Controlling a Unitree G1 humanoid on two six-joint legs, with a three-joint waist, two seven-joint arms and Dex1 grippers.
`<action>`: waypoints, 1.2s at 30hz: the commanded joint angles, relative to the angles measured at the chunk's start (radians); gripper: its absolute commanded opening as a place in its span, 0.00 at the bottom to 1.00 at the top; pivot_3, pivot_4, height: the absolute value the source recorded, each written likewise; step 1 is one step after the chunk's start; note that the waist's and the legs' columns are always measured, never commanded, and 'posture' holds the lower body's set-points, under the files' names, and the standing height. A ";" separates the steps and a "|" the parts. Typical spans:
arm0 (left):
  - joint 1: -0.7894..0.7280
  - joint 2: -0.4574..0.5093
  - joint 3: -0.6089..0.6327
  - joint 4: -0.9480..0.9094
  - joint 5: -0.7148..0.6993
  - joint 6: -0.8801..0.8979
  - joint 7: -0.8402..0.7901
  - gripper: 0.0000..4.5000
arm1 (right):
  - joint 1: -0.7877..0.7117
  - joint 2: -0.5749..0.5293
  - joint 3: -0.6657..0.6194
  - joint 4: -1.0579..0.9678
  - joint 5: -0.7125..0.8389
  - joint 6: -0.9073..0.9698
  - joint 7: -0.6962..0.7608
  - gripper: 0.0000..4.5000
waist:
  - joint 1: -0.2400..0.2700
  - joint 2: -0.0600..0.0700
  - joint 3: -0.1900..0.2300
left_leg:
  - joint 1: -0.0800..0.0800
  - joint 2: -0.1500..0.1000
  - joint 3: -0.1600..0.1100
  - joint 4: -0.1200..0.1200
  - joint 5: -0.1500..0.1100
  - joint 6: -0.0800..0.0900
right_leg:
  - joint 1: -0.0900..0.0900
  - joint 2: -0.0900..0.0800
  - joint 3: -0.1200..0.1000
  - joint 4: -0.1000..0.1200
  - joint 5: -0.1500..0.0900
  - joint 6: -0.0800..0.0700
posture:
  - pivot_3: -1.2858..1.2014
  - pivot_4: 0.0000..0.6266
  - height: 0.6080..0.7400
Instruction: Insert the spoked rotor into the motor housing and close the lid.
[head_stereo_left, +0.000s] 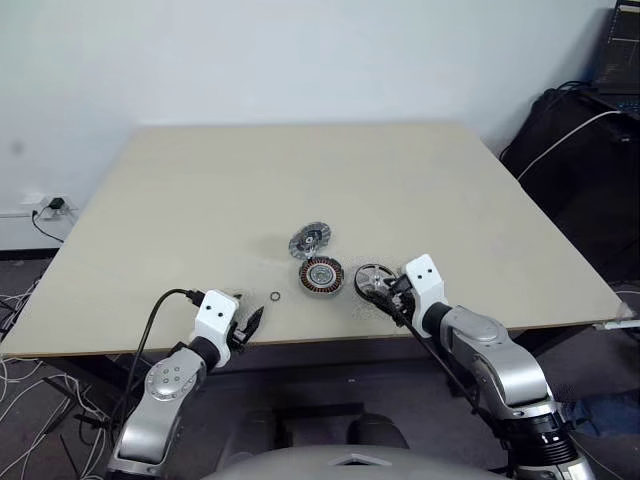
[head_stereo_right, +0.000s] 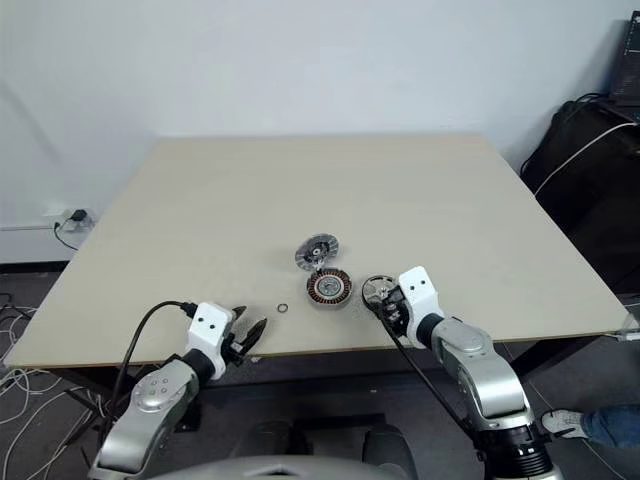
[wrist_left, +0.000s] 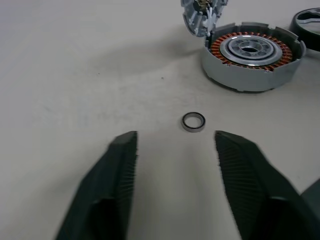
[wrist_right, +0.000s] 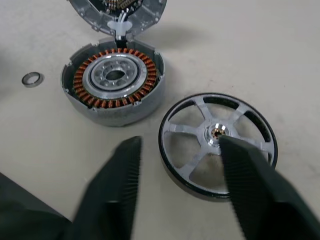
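No brand, label or legible writing is showing on any part or on either arm.

The motor housing (wrist_right: 113, 89) is sitting open-side up on the pale worktop (head_stereo_left: 300, 180), near its front edge, with the copper windings exposed around the pale centre. The lid (head_stereo_left: 310, 240) is standing open, tilted up just behind the housing, touching or nearly touching its rim — contact cannot be confirmed. The spoked rotor (wrist_right: 218, 144) is lying flat just to the right of the housing, apart from it, hub upward. A small silver-grey ring (wrist_left: 193, 122) is lying on the worktop to the left of the housing, well clear of it.

The right gripper (wrist_right: 180, 187) is reaching forward and down over the rotor, its black fingers (wrist_right: 250, 185) spread, one of them overlapping the rotor's rim; nothing is being pinched. The left gripper (wrist_left: 175, 180) is hovering at the front edge of the worktop, angled toward the small ring, fingers likewise spread and holding nothing.
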 joint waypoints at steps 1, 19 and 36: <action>-0.006 0.006 0.013 -0.048 -0.014 -0.002 -0.009 0.93 | -0.012 -0.007 -0.002 -0.027 0.007 -0.001 0.010 0.86 | 0.000 0.000 0.000 | 0.000 0.000 0.000 0.000 0.000 0.000 | 0.000 0.000 0.000 0.000 0.000 0.000 | 0.52 0.00 1.00; -0.004 -0.069 0.045 -0.030 -0.062 0.008 0.042 1.00 | -0.001 0.008 0.021 -0.011 -0.026 -0.003 -0.026 0.99 | 0.001 -0.001 0.001 | 0.000 0.000 0.000 0.000 0.000 0.000 | 0.000 0.000 0.000 0.000 0.000 0.000 | 0.52 0.00 1.00; -0.283 -0.072 -0.044 0.241 0.002 0.126 0.024 1.00 | -0.007 0.038 0.018 0.003 -0.041 -0.018 -0.054 0.99 | 0.005 -0.002 0.001 | 0.000 0.000 0.000 0.001 0.000 0.000 | 0.000 0.006 0.000 0.000 0.001 -0.001 | 0.52 0.00 1.00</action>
